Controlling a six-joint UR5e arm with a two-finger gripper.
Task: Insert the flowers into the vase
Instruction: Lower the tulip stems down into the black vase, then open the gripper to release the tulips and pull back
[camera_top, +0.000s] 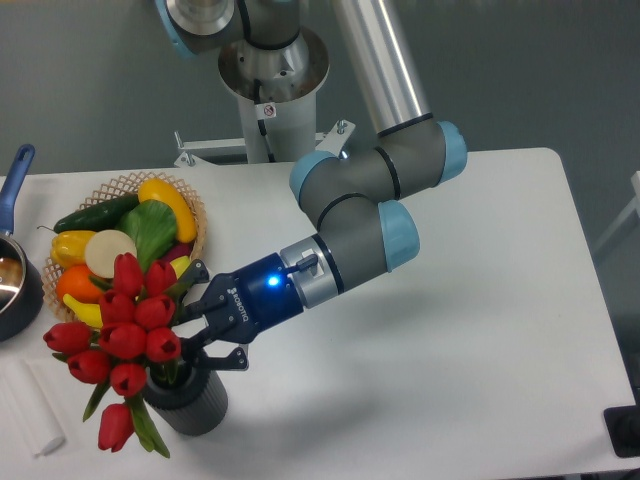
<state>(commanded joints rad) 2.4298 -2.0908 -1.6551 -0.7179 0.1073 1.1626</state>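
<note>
One bunch of flowers (125, 332), one vase (190, 402), one wicker basket (122, 184), one pot (15, 290).

The flowers (125, 330), a bunch of red tulips with green leaves, lean left over the rim of the vase (192, 403), a short, upright, dark grey ribbed cylinder, one bloom drooping beside its left wall.

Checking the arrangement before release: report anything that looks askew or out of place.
The flowers lean left out of the vase rather than standing upright, and one bloom droops below the rim. The gripper is at their stems. Nothing looks spilled or damaged.
</note>
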